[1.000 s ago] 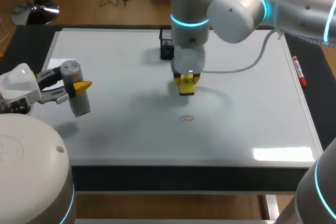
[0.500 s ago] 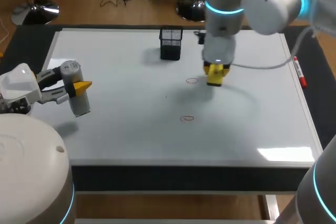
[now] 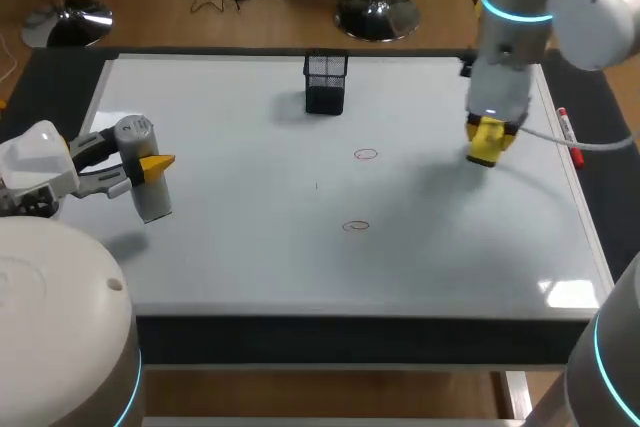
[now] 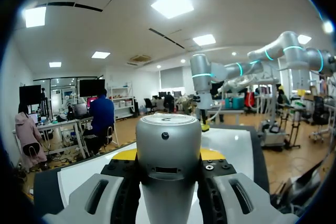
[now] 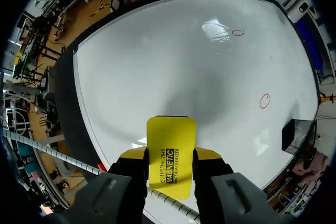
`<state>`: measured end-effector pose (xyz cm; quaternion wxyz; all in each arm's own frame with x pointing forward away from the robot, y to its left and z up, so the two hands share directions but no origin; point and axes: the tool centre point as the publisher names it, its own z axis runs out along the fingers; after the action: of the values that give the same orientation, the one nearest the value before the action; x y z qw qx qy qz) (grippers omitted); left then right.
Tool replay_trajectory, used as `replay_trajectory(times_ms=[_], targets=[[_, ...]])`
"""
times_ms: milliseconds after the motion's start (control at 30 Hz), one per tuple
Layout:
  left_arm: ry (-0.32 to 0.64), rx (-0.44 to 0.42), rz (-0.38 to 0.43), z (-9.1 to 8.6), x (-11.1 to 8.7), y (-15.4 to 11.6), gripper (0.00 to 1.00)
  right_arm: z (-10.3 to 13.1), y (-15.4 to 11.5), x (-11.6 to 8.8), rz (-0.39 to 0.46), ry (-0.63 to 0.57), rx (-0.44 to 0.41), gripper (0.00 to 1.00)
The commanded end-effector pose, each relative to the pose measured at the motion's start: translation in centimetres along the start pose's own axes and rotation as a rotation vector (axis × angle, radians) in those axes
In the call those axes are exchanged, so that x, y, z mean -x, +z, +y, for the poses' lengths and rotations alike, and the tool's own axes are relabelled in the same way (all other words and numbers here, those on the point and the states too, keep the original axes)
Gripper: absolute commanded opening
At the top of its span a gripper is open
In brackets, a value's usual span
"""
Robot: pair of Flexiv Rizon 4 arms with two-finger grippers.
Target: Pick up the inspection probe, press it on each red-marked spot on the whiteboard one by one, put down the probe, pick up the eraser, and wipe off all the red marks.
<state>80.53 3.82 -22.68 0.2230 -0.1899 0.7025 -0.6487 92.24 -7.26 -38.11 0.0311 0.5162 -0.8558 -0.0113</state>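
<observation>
— Basket (image 3: 325, 82) of black mesh, upright at the far edge of the whiteboard (image 3: 230, 257). Anything inside?
— Cannot tell from above. Turns up again in the right wrist view, far to the right of the fingers, just as dark within.
— Eraser (image 3: 486, 137)?
— Yellow, clamped in the right gripper (image 3: 487, 155) over the whiteboard's right part, near the edge. Seen flat-on in the right wrist view, with a yellow fingertip tight against each side.
— Probe (image 3: 143, 187)?
— Silver cylinder, tilted, gripped by the left gripper (image 3: 152, 163) over the whiteboard's left part. Left wrist view only: round capped end pointing up, fingers hugging it from both sides, right arm (image 4: 202, 85) far ahead.
— Marks?
— Two small rings: far red mark (image 3: 366, 154) by the middle, near red mark (image 3: 356, 226) closer to the front. Both well apart from either gripper, both also caught ahead of the eraser in the right wrist view.
— Anything else around?
— Red marker (image 3: 567, 135) lying on the dark tabletop (image 3: 600, 127) just beside the whiteboard's right edge, close to the right gripper. Visible from the head view and the right wrist view.
</observation>
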Motion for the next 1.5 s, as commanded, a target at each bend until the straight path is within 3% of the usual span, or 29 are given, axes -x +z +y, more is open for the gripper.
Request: replay_trajectory(times_ms=[33, 233, 1067, 1500], targets=[[0.001, -0.002, -0.001, -0.1, 0.0, 0.0, 0.0, -0.2, -0.1, -3.0, -0.047, 0.017, 0.006, 0.0], [0.001, -0.002, -0.001, -0.1, 0.0, 0.0, 0.0, -0.9, 0.5, -3.9, -0.047, 0.035, 0.016, 0.0], [0.001, -0.002, -0.001, -0.1, 0.0, 0.0, 0.0, -0.9, 0.6, -4.0, -0.056, 0.04, 0.025, 0.0], [0.012, -0.081, 0.135, -3.2, -0.3, 10.0, 0.0, -0.9, 0.6, -4.0, -0.056, 0.04, 0.025, 0.0]])
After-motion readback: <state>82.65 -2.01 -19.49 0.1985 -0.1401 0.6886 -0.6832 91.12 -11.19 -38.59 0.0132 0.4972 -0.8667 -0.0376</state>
